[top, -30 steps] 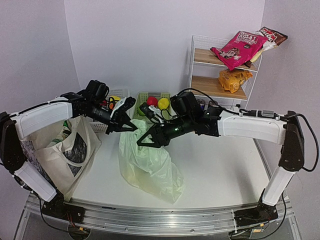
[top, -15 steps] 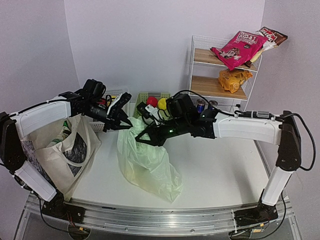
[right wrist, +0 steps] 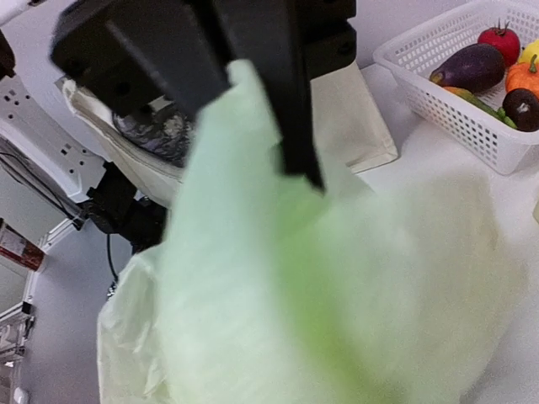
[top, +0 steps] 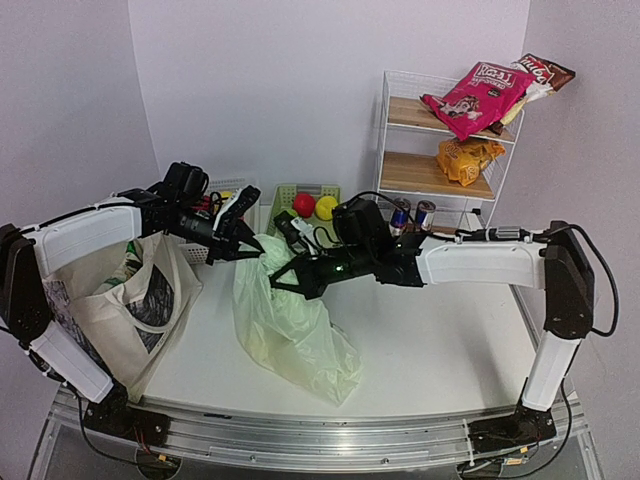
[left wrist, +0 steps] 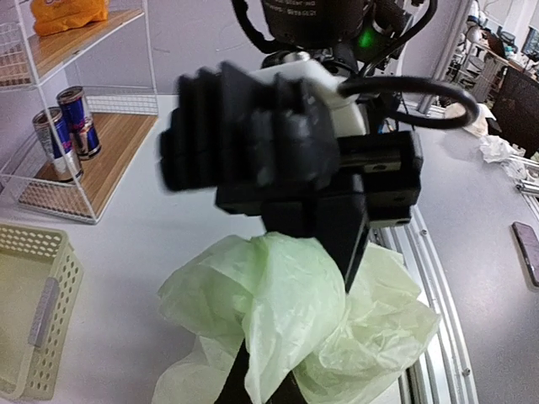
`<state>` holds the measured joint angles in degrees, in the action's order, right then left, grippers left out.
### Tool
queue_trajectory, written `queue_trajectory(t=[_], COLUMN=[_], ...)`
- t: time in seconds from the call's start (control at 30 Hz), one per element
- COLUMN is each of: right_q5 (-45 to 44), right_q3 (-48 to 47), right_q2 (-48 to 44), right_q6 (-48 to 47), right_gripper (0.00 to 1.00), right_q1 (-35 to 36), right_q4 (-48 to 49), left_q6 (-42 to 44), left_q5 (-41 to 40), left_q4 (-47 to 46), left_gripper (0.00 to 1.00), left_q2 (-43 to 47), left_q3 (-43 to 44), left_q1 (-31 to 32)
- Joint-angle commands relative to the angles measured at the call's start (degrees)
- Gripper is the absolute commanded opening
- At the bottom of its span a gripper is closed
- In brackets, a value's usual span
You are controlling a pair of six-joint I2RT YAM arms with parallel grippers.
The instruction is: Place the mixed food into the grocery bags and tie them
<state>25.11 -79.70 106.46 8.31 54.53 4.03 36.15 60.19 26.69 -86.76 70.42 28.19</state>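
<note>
The pale-green plastic grocery bag (top: 290,325) stands on the table between the arms, its top gathered into a neck. My left gripper (top: 252,250) is shut on the left side of that neck; in the left wrist view the bunched film (left wrist: 290,311) wraps over my left gripper (left wrist: 265,385). My right gripper (top: 287,276) is shut on the neck from the right, and blurred green plastic bag (right wrist: 320,286) fills its wrist view. The cream canvas tote (top: 120,300) sags open at the left with packets inside. Snack packets (top: 475,95) and two drink cans (top: 411,214) sit on the rack.
A white wire rack (top: 440,170) with wooden shelves stands at the back right. A green basket (top: 310,195) holds red and yellow round items. A white basket (right wrist: 472,93) of vegetables sits behind the tote. The two grippers are very close together.
My right gripper moved left onto the bag's neck and closed on it. The bag's top has shifted slightly leftward. The left gripper stayed shut, shifting slightly left.
</note>
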Motion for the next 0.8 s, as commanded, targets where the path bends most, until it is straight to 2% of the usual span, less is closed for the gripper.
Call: queue_trajectory(t=[0.0,0.07,0.17,0.23,0.37,0.43,0.5,0.6,0.67,0.77], right_q5=[16.71,20.95,23.06,22.59,23.20,22.66,20.54,14.29,12.02,11.79], right_q3=[3.23,3.49,5.36,6.57,6.15,6.45,6.99,8.15,7.71,5.90], right_q2=[-4.37,-4.31,-4.05,-4.29,-3.88,-3.80,-4.19,-5.39,-5.52,-4.24], right_q6=[8.03,11.97,18.06,20.05,22.26,23.43,24.55,24.51,24.48,25.87], right_gripper=[0.00,0.00,0.00,0.00,0.00,0.00,0.00,0.00,0.00,0.00], right_q1=[-1.75,-1.71,-1.73,-1.72,-1.72,-1.73,-1.72,-1.76,-1.75,-1.77], right_q4=[7.22,9.23,18.09,22.56,23.42,23.50,23.36,22.98,22.54,22.51], left_q6=[1.06,3.95,5.56,7.03,8.01,10.29,16.45,22.22,22.53,17.55], left_q5=[-4.55,-5.25,-4.74,-5.58,-8.54,-8.19,-5.26,-7.82,-11.36,-10.45], left_q4=[-5.12,-5.90,-5.95,-4.34,-3.31,-0.56,4.26,9.90,11.30,11.07], left_gripper=[0.00,0.00,0.00,0.05,0.48,0.56,0.55,0.44,0.35,0.24], left_q2=[1.84,2.43,3.05,3.13,4.73,5.77,7.80,12.87,15.80,16.50], left_q3=[-0.12,-0.93,-1.78,-1.78,-1.01,1.15,3.64,2.77,-0.50,-2.92], left_q1=[-3.69,-3.68,-3.41,-3.00,-2.95,-2.96,-2.46,3.13,8.72,9.79])
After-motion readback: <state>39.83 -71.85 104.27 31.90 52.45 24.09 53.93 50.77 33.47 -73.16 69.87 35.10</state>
